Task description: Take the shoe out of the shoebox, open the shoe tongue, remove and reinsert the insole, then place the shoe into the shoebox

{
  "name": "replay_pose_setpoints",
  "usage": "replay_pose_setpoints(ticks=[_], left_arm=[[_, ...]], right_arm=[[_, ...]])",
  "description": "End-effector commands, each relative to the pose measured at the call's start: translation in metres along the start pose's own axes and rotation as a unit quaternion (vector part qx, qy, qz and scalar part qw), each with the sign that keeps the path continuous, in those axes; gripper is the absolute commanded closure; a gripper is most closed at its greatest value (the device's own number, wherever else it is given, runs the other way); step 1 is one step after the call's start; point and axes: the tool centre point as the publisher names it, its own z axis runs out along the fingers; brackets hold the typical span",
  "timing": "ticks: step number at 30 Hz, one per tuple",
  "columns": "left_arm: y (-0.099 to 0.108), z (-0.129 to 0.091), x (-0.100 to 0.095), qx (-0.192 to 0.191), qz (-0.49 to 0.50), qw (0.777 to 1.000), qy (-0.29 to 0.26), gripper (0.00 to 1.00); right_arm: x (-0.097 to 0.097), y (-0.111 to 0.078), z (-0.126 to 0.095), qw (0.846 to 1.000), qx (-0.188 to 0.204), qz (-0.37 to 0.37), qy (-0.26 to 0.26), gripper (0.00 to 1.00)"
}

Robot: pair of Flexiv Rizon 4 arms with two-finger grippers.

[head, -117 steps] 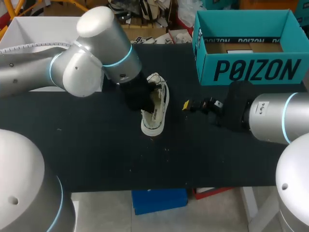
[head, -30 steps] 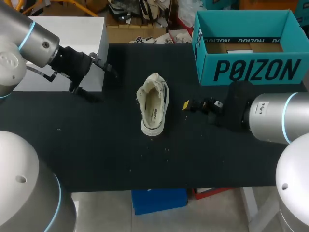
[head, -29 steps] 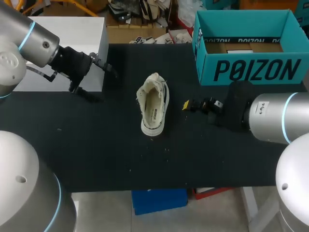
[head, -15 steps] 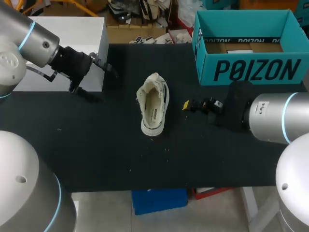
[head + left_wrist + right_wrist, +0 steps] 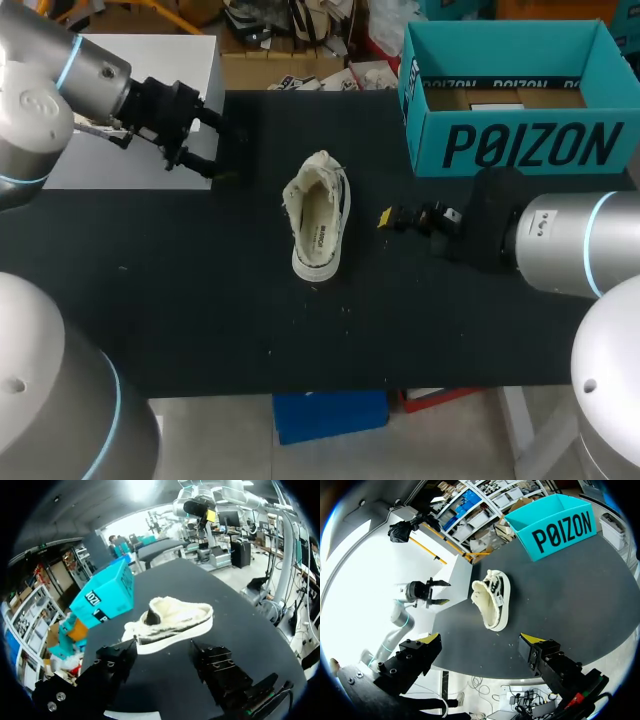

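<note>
I am holding my left gripper (image 5: 165,662) well apart from the shoe (image 5: 342,205), off on its left side, fingers spread wide and gripping nothing. My right gripper (image 5: 481,640) is hovering near the shoe's right side, and its yellow tips are also gaping with nothing between them. The shoe is sitting on the black table (image 5: 200,300), apparently on its sole with the opening facing up. The pale insole (image 5: 318,228) is showing inside. The teal shoebox (image 5: 520,145) is standing well beyond the shoe, behind it and to its right.

I am judging that the insole is lying flat in its place, so the lift into the shoebox is what I am weighing.

- **Weak hold:** the collar looks soft and fleecy. If I am pinching only that, the shoe may be sagging or slipping out partway.
- **Insole snagging:** a finger going inside the opening could be catching the insole's edge and dragging it loose again.
- **Pushing the shoe:** the shoe is light and free on a smooth table. One finger arriving before the other would be shoving or tipping it rather than closing on it.
- **Arm clash:** if both arms are heading for the shoe at once, they may be meeting over it.
- **Box wall:** a low carry risks the toe hitting the shoebox wall and knocking the box back.
</note>
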Motion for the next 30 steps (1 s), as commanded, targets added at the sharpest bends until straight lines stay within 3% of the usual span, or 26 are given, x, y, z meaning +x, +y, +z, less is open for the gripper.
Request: replay_pose_setpoints(ticks=[1, 12, 19, 30], left_arm=[[0.001, 0.034, -0.044, 0.014, 0.009, 0.999, 0.028, 1.0], [-0.021, 0.074, -0.063, 0.025, 0.027, 0.999, 0.039, 1.0], [-0.03, 0.094, -0.047, 0.029, 0.035, 0.996, 0.075, 1.0], [-0.043, 0.1, -0.01, 0.011, 0.046, 0.991, 0.126, 1.0]], right_arm=[[0.0, -0.003, 0.001, 1.0, -0.005, 0.001, 0.0, 0.0], [0.0, -0.003, 0.001, 1.0, -0.005, 0.001, 0.0, 0.0], [0.0, -0.003, 0.001, 1.0, -0.005, 0.001, 0.0, 0.0], [0.0, -0.003, 0.001, 1.0, -0.005, 0.001, 0.0, 0.0]])
